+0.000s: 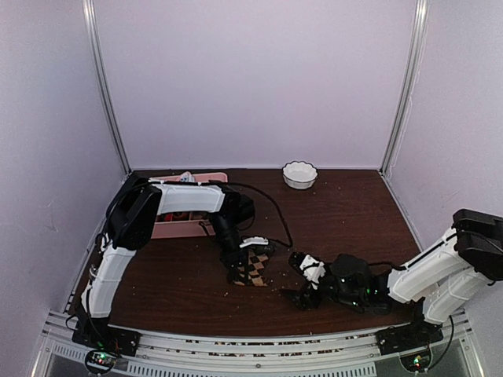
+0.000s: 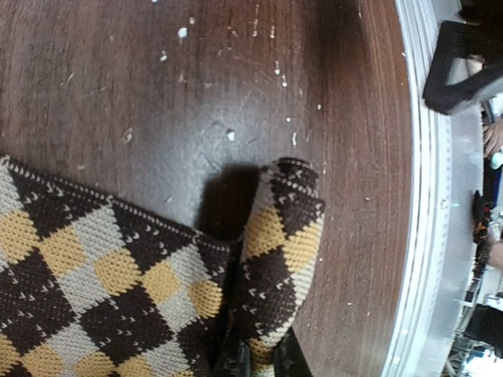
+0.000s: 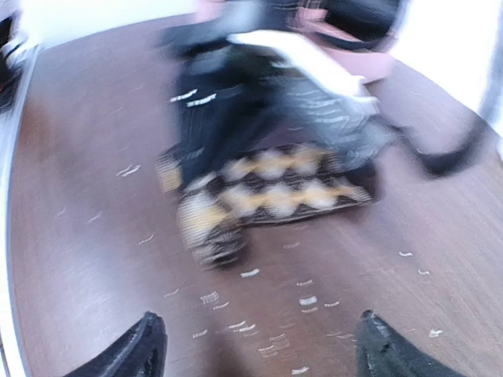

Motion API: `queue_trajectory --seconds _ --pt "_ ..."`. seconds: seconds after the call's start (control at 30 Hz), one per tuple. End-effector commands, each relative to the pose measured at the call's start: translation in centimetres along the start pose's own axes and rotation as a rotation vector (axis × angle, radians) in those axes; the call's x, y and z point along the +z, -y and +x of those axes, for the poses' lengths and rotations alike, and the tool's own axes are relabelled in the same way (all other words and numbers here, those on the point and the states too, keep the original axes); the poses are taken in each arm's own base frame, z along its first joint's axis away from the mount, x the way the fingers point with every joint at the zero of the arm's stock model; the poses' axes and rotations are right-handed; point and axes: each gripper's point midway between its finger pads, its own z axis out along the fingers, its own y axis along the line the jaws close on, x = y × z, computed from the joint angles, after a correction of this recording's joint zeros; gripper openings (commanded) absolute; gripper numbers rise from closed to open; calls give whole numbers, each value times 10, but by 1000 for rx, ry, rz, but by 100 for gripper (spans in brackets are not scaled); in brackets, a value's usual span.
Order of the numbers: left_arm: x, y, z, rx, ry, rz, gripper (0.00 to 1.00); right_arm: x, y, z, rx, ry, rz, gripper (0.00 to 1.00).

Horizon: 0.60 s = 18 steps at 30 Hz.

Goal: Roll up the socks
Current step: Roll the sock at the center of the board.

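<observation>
Pinched at the bottom of the left wrist view, the left gripper (image 2: 255, 363) has its dark jaws clamped together on a raised fold of the soft, knitted, dark brown argyle sock (image 2: 94, 275) with tan and cream diamonds. Straight ahead of the fingertips the fold stands up as a loose hump. To one side of them the rest of the argyle sock lies flat on the scuffed dark brown wooden table (image 2: 157, 94).

The right gripper (image 3: 263, 345) hangs low over the table with its black fingers (image 3: 130, 353) wide apart and nothing between them. The sock lies ahead of them, well clear. That view is blurred.

Beyond the left gripper, at the far side of the table, sit a pink plastic tray (image 1: 169, 228) and a small white fluted bowl (image 1: 299, 174). I cannot make out a plain tan sock.

My judgement is that the knit is light, limp and stretchy. It will not hold a shape unaided, so a roll will likely spring open unless it is kept pinched or pressed down. It should drag on the wood rather than slide. The best hold looks to be across a folded double edge or the cuff, taking both layers, since a single layer would only stretch and slip out.
</observation>
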Motion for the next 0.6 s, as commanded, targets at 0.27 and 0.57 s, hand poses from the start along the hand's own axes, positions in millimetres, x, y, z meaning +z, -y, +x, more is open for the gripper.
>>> queue_trajectory --seconds 0.27,0.57 --pt "38 -24 60 -167 -248 35 0 47 -58 -11 -487 11 -157 49" --pt "39 -23 59 -170 -254 53 0 79 -61 0 -589 -62 -179 42"
